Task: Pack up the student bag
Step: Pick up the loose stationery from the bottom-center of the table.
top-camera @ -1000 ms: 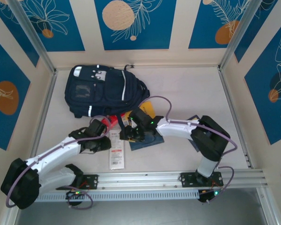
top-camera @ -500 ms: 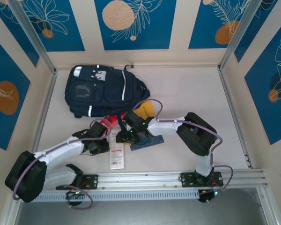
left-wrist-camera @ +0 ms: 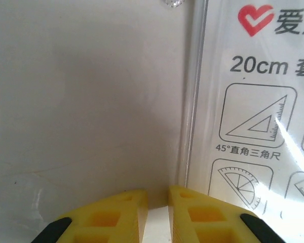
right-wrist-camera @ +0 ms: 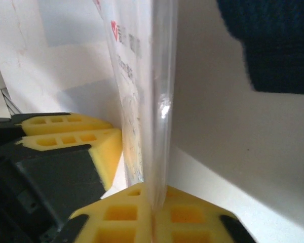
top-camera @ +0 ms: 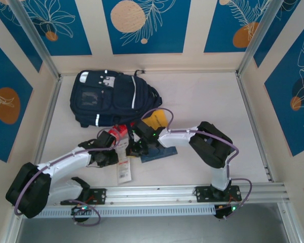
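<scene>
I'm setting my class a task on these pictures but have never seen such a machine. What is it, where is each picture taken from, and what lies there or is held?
These are two robot arms with two-finger grippers, bolted at the near edge of a table. The wide picture looks down from above and behind them; the two close-ups come from wrist cameras. On the table lie a navy bag and a booklet. The right gripper is shut on the edge of a clear ruler pack. The left gripper is nearly closed beside the pack; whether it grips it is unclear.
</scene>
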{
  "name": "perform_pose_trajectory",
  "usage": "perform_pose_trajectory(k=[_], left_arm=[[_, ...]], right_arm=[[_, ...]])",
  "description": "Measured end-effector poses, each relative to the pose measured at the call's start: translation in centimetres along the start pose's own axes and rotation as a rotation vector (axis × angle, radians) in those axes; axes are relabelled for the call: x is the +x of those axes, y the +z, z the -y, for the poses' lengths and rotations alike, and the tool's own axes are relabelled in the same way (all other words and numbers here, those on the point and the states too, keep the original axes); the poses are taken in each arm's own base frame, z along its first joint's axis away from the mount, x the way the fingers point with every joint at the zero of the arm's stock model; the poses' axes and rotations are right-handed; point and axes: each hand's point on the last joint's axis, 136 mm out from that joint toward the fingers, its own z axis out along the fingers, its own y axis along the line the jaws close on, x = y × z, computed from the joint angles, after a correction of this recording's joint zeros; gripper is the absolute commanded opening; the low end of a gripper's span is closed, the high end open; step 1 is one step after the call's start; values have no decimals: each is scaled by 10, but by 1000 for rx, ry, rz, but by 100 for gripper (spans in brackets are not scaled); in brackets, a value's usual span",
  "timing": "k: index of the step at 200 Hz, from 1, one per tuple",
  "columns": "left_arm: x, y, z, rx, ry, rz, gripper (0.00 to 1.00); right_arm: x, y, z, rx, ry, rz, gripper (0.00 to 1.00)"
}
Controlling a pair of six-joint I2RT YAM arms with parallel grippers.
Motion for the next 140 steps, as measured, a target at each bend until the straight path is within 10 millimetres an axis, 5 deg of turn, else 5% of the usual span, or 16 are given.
perform_pose_trajectory(k=[36,82,140], left_arm=[[-4,-16,8,37,12,21,46],[-34,-89,41,188,94,197,76],[-43,-147,84,372,221,241,82]], right_arm=[[1,-10,-5,-8,-29,12,0],[2,-68,-24,-67,-148,92,0],[-6,-159,-36,-245,-230,233,0]])
